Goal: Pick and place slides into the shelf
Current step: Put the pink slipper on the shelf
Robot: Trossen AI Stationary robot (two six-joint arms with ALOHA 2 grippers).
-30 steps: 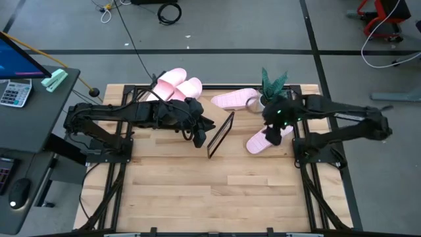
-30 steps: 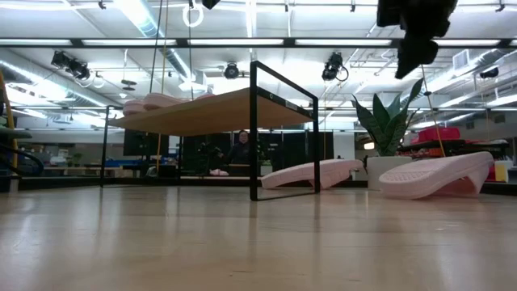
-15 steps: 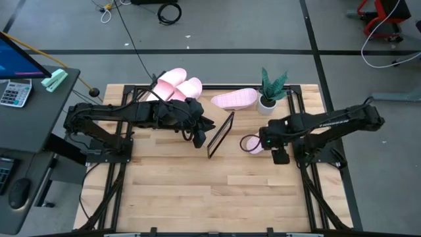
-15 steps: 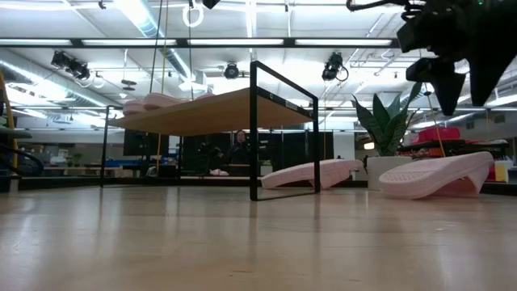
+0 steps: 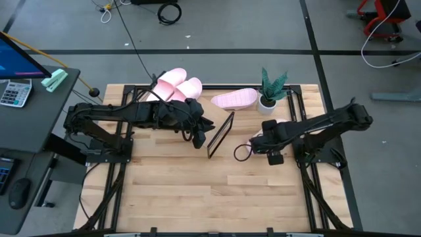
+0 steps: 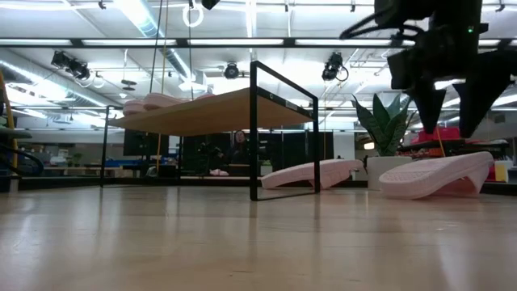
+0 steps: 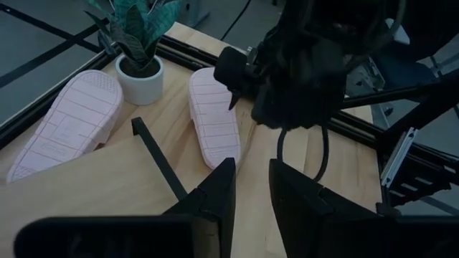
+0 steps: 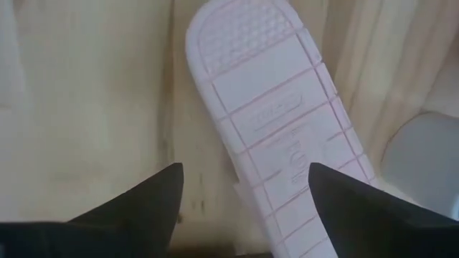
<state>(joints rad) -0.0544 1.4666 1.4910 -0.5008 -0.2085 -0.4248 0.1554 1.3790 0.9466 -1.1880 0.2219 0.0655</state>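
The shelf (image 6: 218, 113) stands at mid table; its black wire end frame (image 5: 221, 135) shows from above. Two pink slides (image 5: 174, 85) lie on its top at the far left end. A third slide (image 5: 233, 99) lies sole up on the table beside the plant. The fourth slide (image 8: 280, 115) lies sole up on the table, and it also shows in the low view (image 6: 440, 174). My right gripper (image 8: 245, 172) hangs open over it, fingers pointing down, clear of it (image 6: 451, 121). My left gripper (image 7: 251, 172) is part open over the shelf's near end (image 5: 199, 137).
A potted plant (image 5: 271, 92) in a white pot stands at the far right, close behind the fourth slide. Black rails run along the table's edges. The near half of the wooden table (image 5: 210, 197) is bare. A desk with a keyboard stands off the table's left.
My right gripper has moved from beside the plant toward the table's left and near edge. It has come down over the fourth slide, its fingers now pointing down. The slides and the shelf have stayed where they were.
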